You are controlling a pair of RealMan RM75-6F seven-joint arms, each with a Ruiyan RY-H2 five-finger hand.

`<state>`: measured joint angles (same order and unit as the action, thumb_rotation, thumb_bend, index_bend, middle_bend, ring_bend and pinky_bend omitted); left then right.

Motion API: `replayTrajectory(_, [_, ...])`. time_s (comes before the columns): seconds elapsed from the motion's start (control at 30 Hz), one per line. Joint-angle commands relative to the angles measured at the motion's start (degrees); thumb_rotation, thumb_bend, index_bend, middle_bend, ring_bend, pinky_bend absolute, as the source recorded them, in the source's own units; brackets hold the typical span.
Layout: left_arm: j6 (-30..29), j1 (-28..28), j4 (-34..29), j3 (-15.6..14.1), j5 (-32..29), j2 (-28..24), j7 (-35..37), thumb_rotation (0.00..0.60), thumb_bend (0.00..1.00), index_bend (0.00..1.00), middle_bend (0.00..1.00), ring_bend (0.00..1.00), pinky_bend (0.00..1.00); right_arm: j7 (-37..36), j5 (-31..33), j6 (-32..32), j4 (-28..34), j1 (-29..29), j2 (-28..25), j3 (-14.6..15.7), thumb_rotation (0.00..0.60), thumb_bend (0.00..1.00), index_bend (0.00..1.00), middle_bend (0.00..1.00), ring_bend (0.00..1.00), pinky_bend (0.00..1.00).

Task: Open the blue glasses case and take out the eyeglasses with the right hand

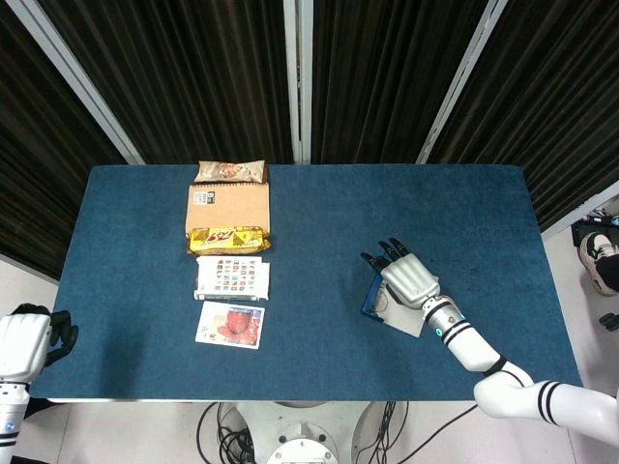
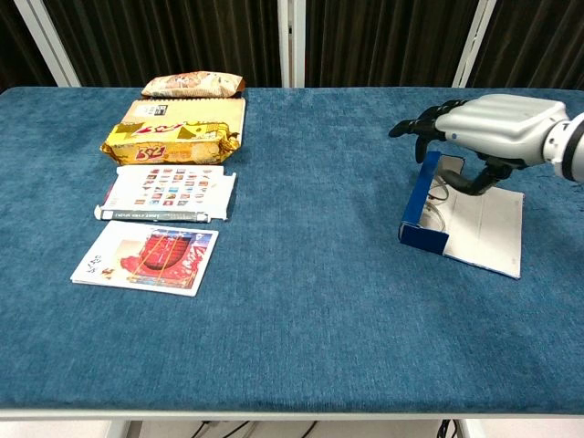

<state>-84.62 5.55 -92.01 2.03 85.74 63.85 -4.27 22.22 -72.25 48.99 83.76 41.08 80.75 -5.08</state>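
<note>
The blue glasses case [image 2: 422, 206] lies open at the table's right, its blue flap standing upright and its pale inner panel [image 2: 485, 233] flat on the cloth. From the head view the case [image 1: 371, 295] shows as a thin blue edge with the pale panel beside it. My right hand [image 2: 488, 123] hovers over the flap's top edge, fingers spread forward past it and thumb curled down behind it, holding nothing. Thin eyeglass frames [image 2: 441, 203] show faintly inside the case. My right hand [image 1: 406, 275] covers part of the case from above. My left hand [image 1: 34, 340] hangs off the table's near-left corner, empty.
Along the left side lie a snack bag [image 2: 192, 85], a brown spiral notebook with a yellow packet [image 2: 169, 141] on it, a white booklet [image 2: 169, 194] and a red-printed card [image 2: 151, 257]. Blue cloth [image 2: 301, 301] covers the table.
</note>
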Motion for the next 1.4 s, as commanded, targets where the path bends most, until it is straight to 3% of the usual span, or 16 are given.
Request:
replayTrajectory(0.03, [0.0, 0.0, 0.0, 0.0, 0.0, 0.0, 0.0, 0.6, 0.41, 0.76, 0.79, 0.58, 0.44, -2.2, -1.8, 0.8, -0.5, -1.0, -0.8, 1.2, 0.6, 0.2, 0.05, 0.22, 0.0, 0.0])
replayTrajectory(0.27, [-0.1, 0.0, 0.0, 0.0, 0.0, 0.0, -0.1, 0.6, 0.41, 0.76, 0.79, 0.58, 0.44, -3.9, -2.8, 0.5, -2.6, -0.4, 1.3, 1.1, 0.6, 0.18, 0.06, 0.21, 0.0, 0.0])
replayTrajectory(0.47, [-0.1, 0.0, 0.0, 0.0, 0.0, 0.0, -0.2, 0.6, 0.41, 0.76, 0.79, 0.58, 0.44, -4.4, -2.3, -0.8, -4.3, 1.8, 4.5, -0.7, 0.6, 0.2, 0.07, 0.22, 0.0, 0.0])
replayTrajectory(1.0, [0.1, 0.0, 0.2, 0.0, 0.1, -0.2, 0.9, 0.6, 0.41, 0.76, 0.79, 0.58, 0.43, 3.6, 11.2, -4.4, -13.8, 10.5, 18.0, -8.8, 0.6, 0.27, 0.08, 0.23, 0.0, 0.0])
replayTrajectory(1.17, [0.2, 0.1, 0.3, 0.0, 0.1, -0.2, 1.1, 0.6, 0.41, 0.76, 0.79, 0.58, 0.44, 3.0, 14.0, -4.4, -9.4, 9.3, 14.9, -8.6, 0.6, 0.3, 0.08, 0.24, 0.0, 0.0])
replayTrajectory(1.4, [0.2, 0.1, 0.1, 0.0, 0.1, -0.2, 0.6, 0.6, 0.41, 0.76, 0.79, 0.58, 0.44, 2.5, 17.1, -7.0, -3.3, 7.9, 7.5, -6.0, 0.6, 0.31, 0.1, 0.25, 0.0, 0.0])
